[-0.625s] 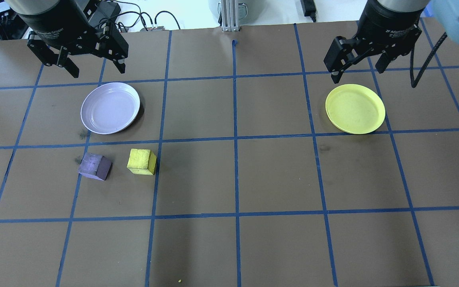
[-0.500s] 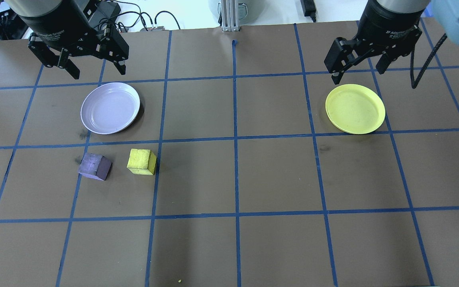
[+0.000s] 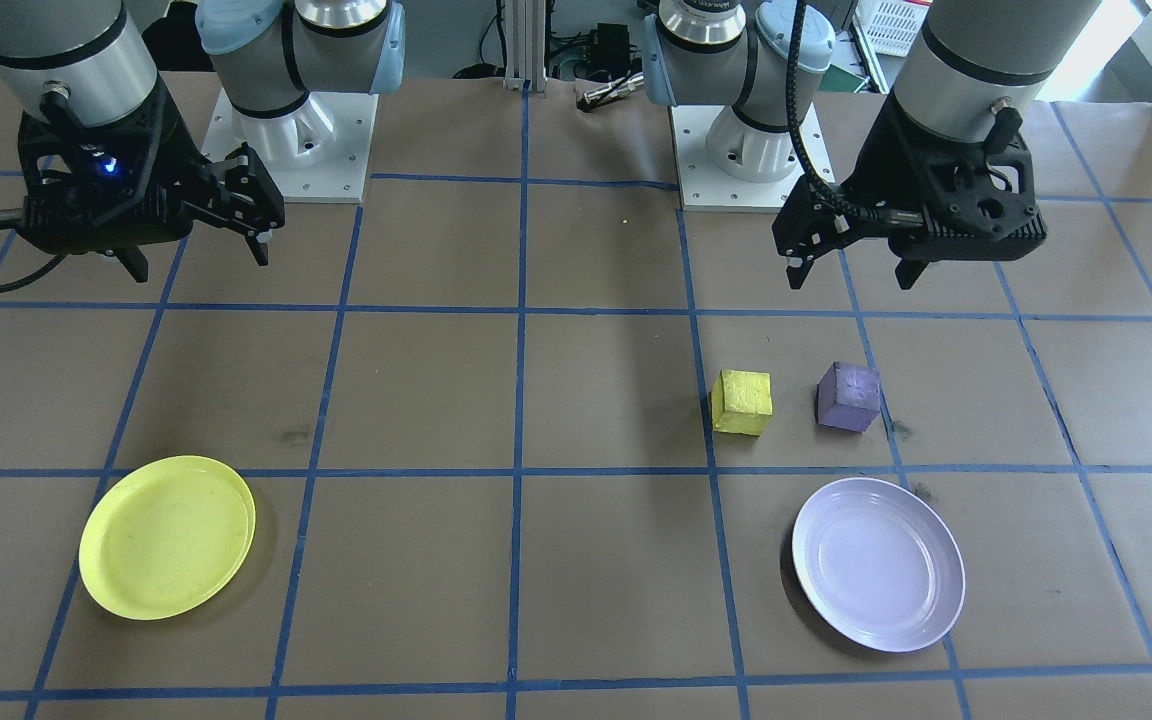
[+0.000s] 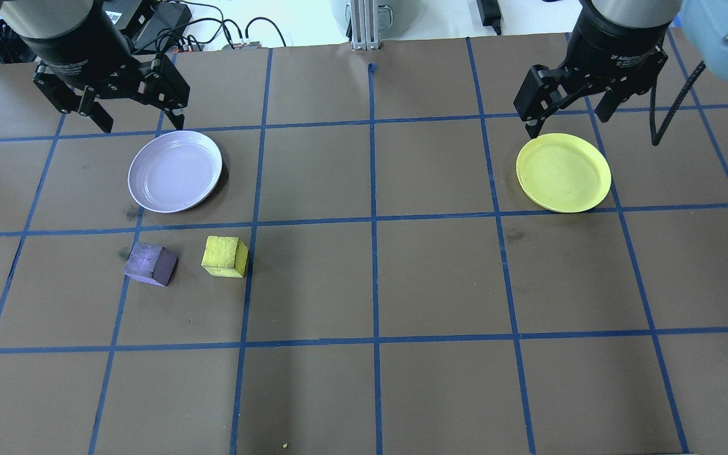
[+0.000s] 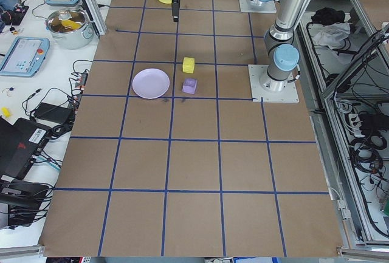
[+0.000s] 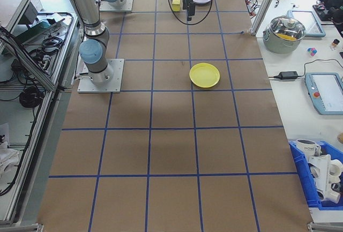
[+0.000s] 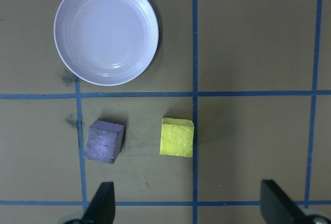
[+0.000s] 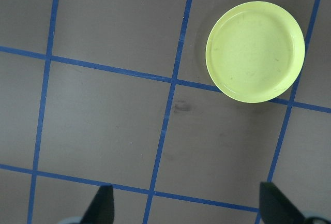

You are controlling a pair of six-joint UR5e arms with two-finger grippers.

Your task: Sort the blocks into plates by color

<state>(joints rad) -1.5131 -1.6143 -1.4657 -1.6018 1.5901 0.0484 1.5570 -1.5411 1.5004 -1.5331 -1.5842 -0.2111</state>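
So the two blocks are sitting side by side on the brown table (image 4: 402,284), close together but not touching. The purple block (image 4: 150,263) is turned a bit against the blue tape grid (image 4: 373,218), and the yellow block (image 4: 224,256) is right up against one of the tape lines. Both sit below the left gripper (image 4: 138,120) from where that wrist camera looks, with the purple block (image 7: 104,141) nearer its left finger and the yellow block (image 7: 177,136) more toward the middle.

The lavender plate (image 4: 175,170) is just past the blocks, almost under the left gripper, nothing in it. That gripper hangs above the table with its fingers spread wide, holding nothing.

The yellow plate (image 4: 563,172) is way over on the other side, well apart from both blocks, and it's bare too. The right gripper (image 4: 567,117) hovers at the plate's far edge, fingers also spread wide with nothing between them. In its wrist view the yellow plate (image 8: 255,51) sits up and to the right of the fingers.
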